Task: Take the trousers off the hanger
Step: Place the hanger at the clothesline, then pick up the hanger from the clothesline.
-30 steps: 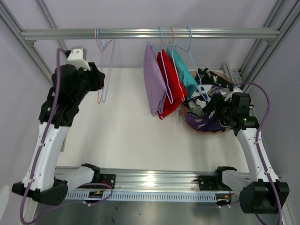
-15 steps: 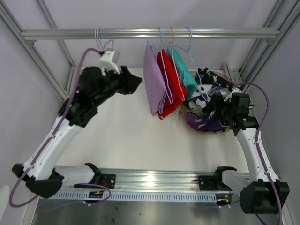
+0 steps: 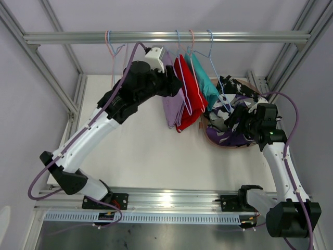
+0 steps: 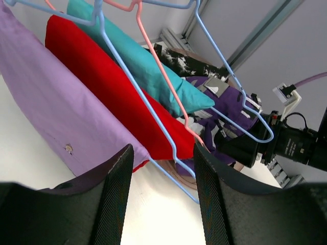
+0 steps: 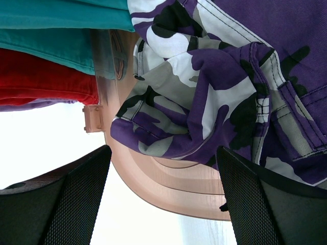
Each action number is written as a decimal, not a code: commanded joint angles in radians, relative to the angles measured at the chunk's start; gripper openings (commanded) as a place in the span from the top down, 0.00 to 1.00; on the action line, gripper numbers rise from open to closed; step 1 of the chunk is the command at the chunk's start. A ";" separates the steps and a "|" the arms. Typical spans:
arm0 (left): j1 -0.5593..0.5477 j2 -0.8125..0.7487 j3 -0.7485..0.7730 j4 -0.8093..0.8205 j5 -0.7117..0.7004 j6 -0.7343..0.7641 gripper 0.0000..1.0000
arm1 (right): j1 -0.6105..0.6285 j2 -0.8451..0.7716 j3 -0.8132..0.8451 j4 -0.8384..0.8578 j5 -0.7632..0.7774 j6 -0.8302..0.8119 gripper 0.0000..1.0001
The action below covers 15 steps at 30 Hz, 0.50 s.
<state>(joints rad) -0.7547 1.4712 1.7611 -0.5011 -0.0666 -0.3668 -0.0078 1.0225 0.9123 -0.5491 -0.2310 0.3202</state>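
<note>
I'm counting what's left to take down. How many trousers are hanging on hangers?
3, side by side under the rail: the lilac trousers on the left, the red trousers in the middle, the teal trousers on the right. No others show behind them.

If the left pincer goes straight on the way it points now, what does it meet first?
Probably the blue hanger wire at the lower edge of the lilac trousers, with the red trousers just behind; depth is unclear.

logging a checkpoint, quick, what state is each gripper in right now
Left gripper: open, empty, pointed at the hanging plain lilac cloth trousers.
Right gripper: open, empty, pointed at the purple-and-white patterned cloth trousers.
</note>
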 commanded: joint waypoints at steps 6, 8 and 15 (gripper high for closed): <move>-0.038 0.133 0.167 -0.050 -0.140 0.025 0.45 | 0.005 -0.009 -0.012 0.034 -0.019 0.000 0.12; -0.043 0.165 0.196 -0.070 -0.157 0.026 0.45 | 0.005 -0.009 -0.012 0.035 -0.016 0.002 0.12; -0.055 0.259 0.300 -0.137 -0.277 0.058 0.45 | 0.038 -0.025 -0.016 0.035 -0.010 0.002 0.11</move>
<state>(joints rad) -0.7986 1.7054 1.9778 -0.6075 -0.2596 -0.3401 0.0200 1.0222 0.8974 -0.5480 -0.2352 0.3206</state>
